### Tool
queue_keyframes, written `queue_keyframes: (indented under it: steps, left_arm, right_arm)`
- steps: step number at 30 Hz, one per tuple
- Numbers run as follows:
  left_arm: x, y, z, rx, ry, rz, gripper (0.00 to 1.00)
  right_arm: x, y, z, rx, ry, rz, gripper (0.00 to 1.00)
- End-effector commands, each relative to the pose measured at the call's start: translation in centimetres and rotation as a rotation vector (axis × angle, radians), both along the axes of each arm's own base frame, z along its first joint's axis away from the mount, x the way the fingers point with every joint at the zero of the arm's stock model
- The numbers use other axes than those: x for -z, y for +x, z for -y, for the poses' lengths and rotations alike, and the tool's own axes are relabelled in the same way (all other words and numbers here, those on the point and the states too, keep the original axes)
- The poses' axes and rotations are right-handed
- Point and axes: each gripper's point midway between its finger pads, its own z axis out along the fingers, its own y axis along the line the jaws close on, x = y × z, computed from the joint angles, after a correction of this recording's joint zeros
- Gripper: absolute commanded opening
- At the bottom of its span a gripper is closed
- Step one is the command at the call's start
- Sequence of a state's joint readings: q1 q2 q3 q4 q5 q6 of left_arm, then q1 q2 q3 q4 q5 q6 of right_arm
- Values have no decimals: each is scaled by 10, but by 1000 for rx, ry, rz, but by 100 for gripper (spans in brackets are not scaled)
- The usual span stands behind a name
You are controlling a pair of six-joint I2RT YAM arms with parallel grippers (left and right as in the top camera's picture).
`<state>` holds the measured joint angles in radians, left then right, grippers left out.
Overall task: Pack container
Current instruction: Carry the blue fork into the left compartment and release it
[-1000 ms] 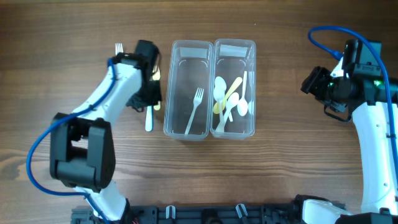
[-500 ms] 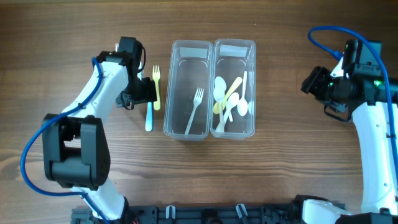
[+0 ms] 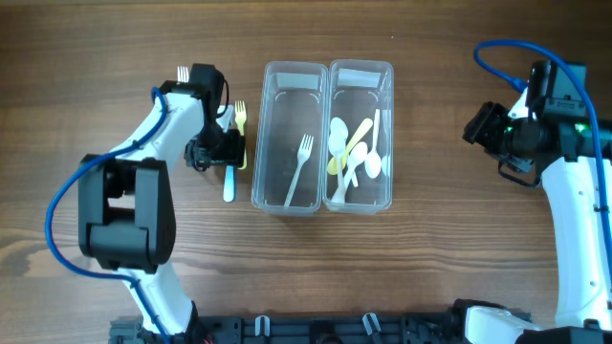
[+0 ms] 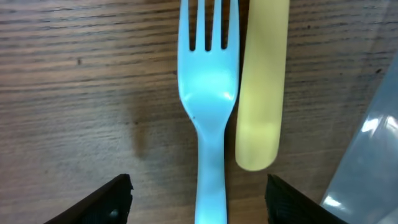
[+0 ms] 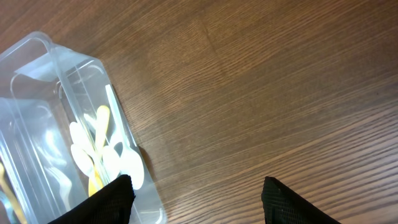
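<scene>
The wooden surface (image 5: 261,93) fills most of the frame, its grain running diagonally. A clear plastic container (image 5: 81,67) occupies the left side, partly cut off by the frame edge. Inside it lie several white spoons (image 5: 124,167), overlapping, with a yellow utensil (image 5: 101,116) among them. The right pincer (image 5: 199,205) shows only as two dark fingertips (image 5: 109,202) at the bottom edge, set wide apart with bare wood between them. The left fingertip overlaps the container's near corner.
</scene>
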<state>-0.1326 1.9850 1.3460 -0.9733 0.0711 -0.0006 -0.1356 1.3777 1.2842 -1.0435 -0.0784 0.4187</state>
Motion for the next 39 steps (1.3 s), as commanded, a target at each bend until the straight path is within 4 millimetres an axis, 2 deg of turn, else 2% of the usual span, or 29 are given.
queue_keyframes:
  steps: [1,5,10,12,16,17,23,24,25,26,27,28,31,34,39]
  left_arm:
    - [8,0,4,36,-16,-16,65]
    - [12,1,1,38,-2,-20,61]
    - [29,-4,-3,41,25,-51,59]
    - [34,-8,-4,42,27,-66,54]
    - [34,-10,-7,12,46,-74,33]
    - [34,-10,-9,-2,61,-75,31]
    - [34,-13,-13,-2,85,-87,38]
    - [34,-13,-13,-2,85,-88,34]
    - [34,-13,-13,-2,85,-89,24]
    - [33,-15,-13,-2,86,-94,9]
    - [33,-17,-14,-2,87,-102,4]
    - [31,-19,-14,-1,88,-109,4]
    - [21,-18,-14,-33,89,-98,4]
    - [-3,-8,-8,-81,54,-27,4]
    - [-65,8,7,-84,-22,136,4]
  right_arm:
    - [4,1,-1,-2,13,-10,66]
    - [4,0,-1,-2,13,-11,66]
    - [4,1,-1,-2,13,-10,65]
    - [4,1,-1,-2,12,-10,65]
    - [4,1,-1,-2,12,-10,65]
    - [4,1,-1,-2,12,-10,65]
    - [4,0,-1,-2,12,-14,65]
    - [4,0,-1,-2,12,-14,65]
    - [4,0,-1,-2,12,-14,65]
    - [4,0,-1,-3,13,-14,65]
    - [4,0,-1,-3,13,-14,65]
    - [4,0,-1,-2,12,-13,64]
    - [4,1,-1,-3,12,-10,65]
    - [4,1,-1,-2,12,-10,65]
    - [4,1,-1,-3,12,-9,64]
